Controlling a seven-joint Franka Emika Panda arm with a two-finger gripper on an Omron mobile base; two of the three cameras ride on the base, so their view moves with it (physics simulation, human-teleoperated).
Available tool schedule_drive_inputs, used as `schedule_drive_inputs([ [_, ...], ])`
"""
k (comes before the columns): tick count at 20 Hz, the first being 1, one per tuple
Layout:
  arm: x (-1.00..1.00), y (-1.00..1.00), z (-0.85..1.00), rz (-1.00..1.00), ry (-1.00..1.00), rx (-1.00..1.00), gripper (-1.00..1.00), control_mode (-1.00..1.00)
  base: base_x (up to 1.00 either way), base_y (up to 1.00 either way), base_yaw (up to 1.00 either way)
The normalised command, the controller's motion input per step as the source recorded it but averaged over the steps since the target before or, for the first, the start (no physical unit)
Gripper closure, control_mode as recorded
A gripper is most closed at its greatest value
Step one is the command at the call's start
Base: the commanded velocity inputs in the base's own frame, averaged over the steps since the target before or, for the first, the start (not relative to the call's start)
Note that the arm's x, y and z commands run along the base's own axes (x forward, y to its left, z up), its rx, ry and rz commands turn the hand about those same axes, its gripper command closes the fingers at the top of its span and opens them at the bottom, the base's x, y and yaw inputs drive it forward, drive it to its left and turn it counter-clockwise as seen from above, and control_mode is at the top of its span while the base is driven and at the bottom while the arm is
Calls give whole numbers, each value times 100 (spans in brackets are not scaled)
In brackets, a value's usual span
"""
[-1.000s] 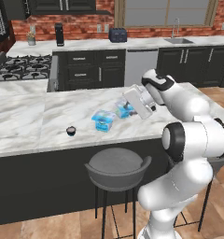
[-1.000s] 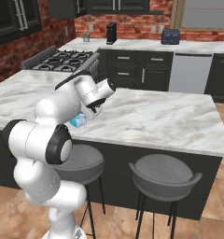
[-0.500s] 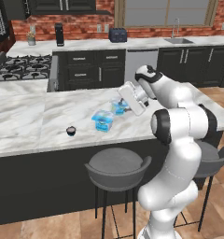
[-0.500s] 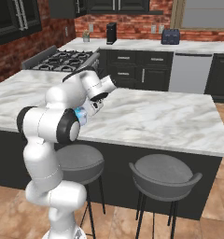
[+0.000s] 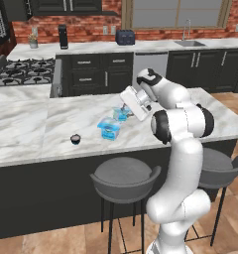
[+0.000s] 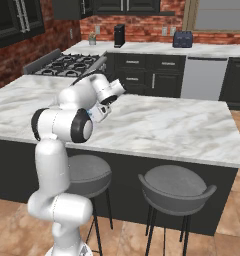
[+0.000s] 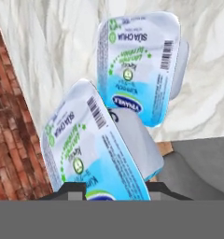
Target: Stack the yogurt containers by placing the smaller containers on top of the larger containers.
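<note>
Medium cup (image 7: pixel 93 149) apparently pinched in end effector (image 7: pixel 115 189), arm bent over counter (image 5: pixel 51 124)

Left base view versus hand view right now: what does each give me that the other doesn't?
Left base view: the dark cup standing apart on the counter, left of the tub, plus the stove. Hand view: printed labels and barcodes, and the fingers flanking the medium cup. Both: the medium cup close to the tub, with marble counter beneath.
</note>
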Motion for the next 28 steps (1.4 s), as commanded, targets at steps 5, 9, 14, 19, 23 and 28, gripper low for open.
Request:
schedule_drive_inputs([
  [5, 29, 7, -23, 2, 6, 0, 100, -100, 0, 0, 0],
  [9, 31, 12, -19, 2, 5, 0, 100, -100, 0, 0, 0],
  [14, 36, 18, -19, 2, 5, 0, 100, -100, 0, 0, 0],
  [19, 28, 7, -16, 2, 5, 0, 100, -100, 0, 0, 0],
  [23, 22, 0, -16, 3, 3, 0, 100, -100, 0, 0, 0],
  [28, 26, 0, -21, 3, 4, 0, 100, -100, 0, 0, 0],
])
